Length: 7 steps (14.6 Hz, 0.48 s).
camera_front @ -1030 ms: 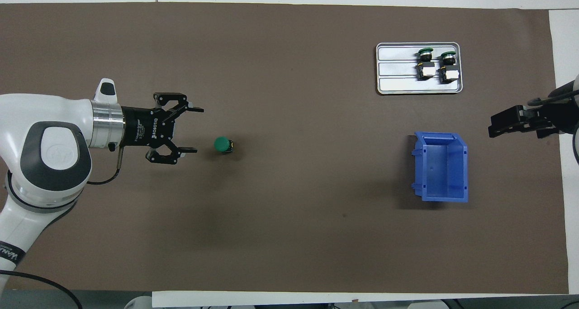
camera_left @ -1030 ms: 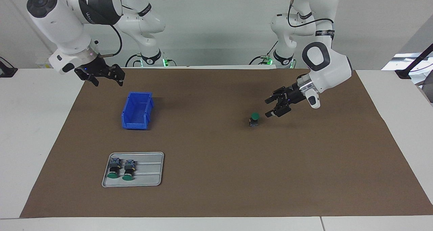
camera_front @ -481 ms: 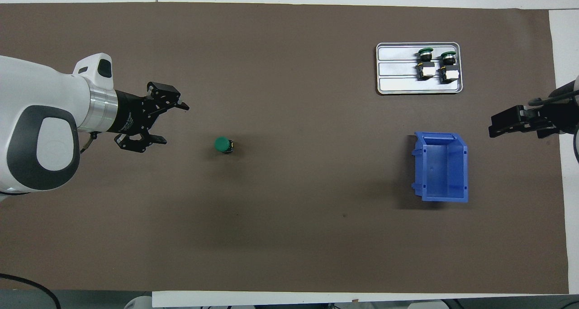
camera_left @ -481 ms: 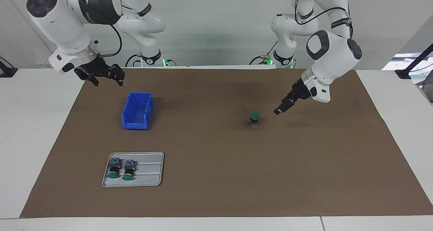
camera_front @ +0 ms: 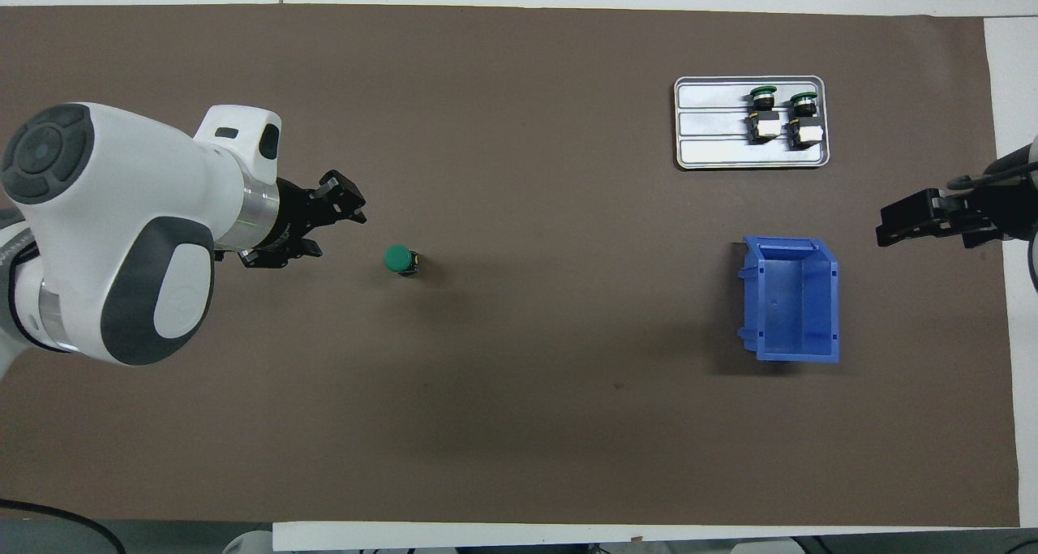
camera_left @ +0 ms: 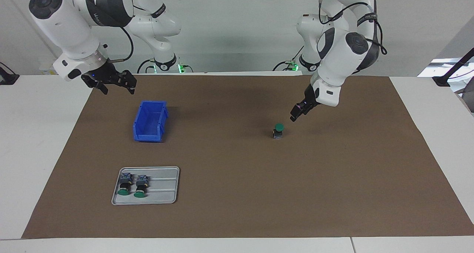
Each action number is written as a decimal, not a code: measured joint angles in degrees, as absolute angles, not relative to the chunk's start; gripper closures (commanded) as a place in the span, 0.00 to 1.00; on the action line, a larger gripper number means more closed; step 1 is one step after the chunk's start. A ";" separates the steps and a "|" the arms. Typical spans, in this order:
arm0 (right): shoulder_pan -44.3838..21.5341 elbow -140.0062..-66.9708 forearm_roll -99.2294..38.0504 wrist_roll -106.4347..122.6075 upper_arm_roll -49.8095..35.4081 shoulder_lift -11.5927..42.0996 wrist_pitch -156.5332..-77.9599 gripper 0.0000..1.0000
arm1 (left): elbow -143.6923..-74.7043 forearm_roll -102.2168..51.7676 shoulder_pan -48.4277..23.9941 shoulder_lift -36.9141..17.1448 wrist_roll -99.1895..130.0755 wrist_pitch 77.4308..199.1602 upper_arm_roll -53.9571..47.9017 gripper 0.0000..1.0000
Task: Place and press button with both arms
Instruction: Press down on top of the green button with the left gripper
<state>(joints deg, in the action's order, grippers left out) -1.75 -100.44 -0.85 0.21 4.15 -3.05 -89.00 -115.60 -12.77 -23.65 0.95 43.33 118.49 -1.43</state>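
On the brown mat, toward the left arm's end of the bench (camera_left: pixel 37 142), the button (camera_left: pixel 278 130) is standing upright with its green cap on top. Nothing is touching it.

Your left tool (camera_left: pixel 297 113) is hanging in the air just beside the button, with a clear gap between them. A second ago this tool was slanting downward with its fingers spread wide. Now the wrist is turned so the tool is pointing steeply down, and the fingers are starting to close but still well apart. They are not fully clenched, and they are grasping nothing.

That change probably means you are getting the left tool ready to push, not to grab. The tip is not yet over the green cap, so it needs to slide a little over the cap and then come straight down.

Your right tool (camera_left: pixel 111 79) is waiting in the air by the mat's edge, near the blue bin (camera_left: pixel 150 121), with its fingers spread and nothing in them. It is staying where it was.

Two more buttons (camera_left: pixel 132 183) are lying on their sides in the grey tray (camera_left: pixel 166 186).
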 measured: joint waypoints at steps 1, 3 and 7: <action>-1.75 -100.44 -0.85 0.21 4.15 -3.05 -89.00 0.02 | -115.61 -12.45 -24.46 0.93 41.16 118.41 -1.48 0.77; -1.75 -100.44 -0.85 0.21 4.15 -3.05 -89.00 0.02 | -115.76 -10.44 -25.99 0.69 38.49 118.26 -1.53 0.89; -1.75 -100.44 -0.85 0.21 4.15 -3.05 -89.00 0.02 | -116.18 -8.43 -28.29 -1.54 37.26 118.78 -1.57 1.00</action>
<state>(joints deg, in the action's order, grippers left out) -1.75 -100.44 -0.85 0.21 4.15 -3.05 -89.00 -116.18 -8.43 -28.29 -1.54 37.26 118.78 -1.57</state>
